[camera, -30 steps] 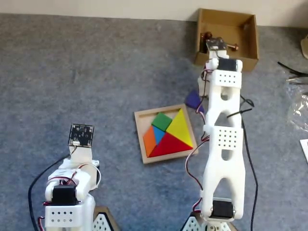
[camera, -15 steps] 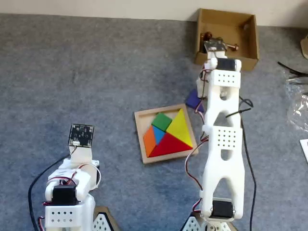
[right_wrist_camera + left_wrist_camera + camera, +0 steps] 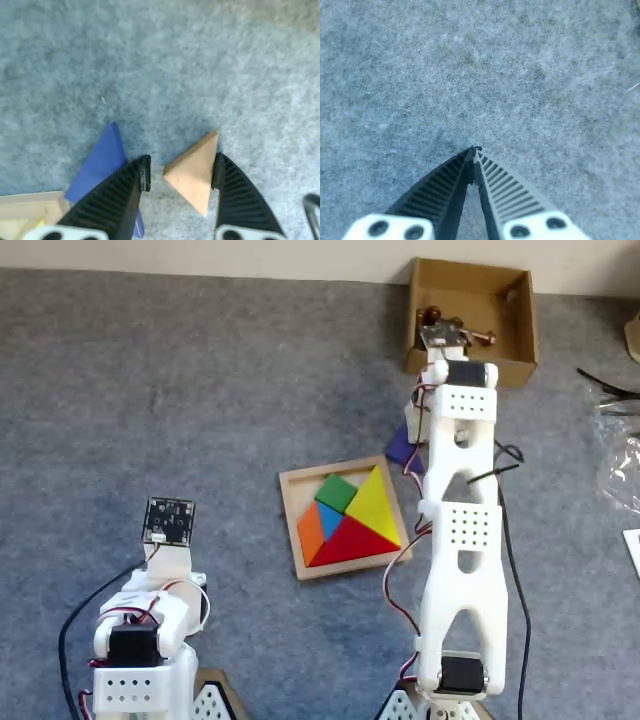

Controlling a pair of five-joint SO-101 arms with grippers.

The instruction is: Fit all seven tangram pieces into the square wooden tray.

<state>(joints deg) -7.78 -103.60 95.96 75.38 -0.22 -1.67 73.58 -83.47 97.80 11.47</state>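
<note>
The square wooden tray (image 3: 290,483) lies mid-table and holds green, blue, orange, red and yellow pieces. Just beyond its far right corner lies a dark blue piece (image 3: 400,447) (image 3: 102,160), partly under the right arm (image 3: 462,400). My right gripper (image 3: 181,172) stands open low over the carpet, with a tan wooden triangle (image 3: 192,170) between its fingers; whether they touch it is unclear. The blue piece lies just outside one finger. My left gripper (image 3: 474,150) is shut on nothing, over bare carpet at the near left.
A cardboard box (image 3: 520,330) with small items stands at the far right, just beyond the right arm's wrist. Cables and a plastic bag (image 3: 620,465) lie at the right edge. Grey carpet covers the table.
The right arm has edged slightly to the left, covering about as much of the dark blue piece as before. The left arm has not moved.
</note>
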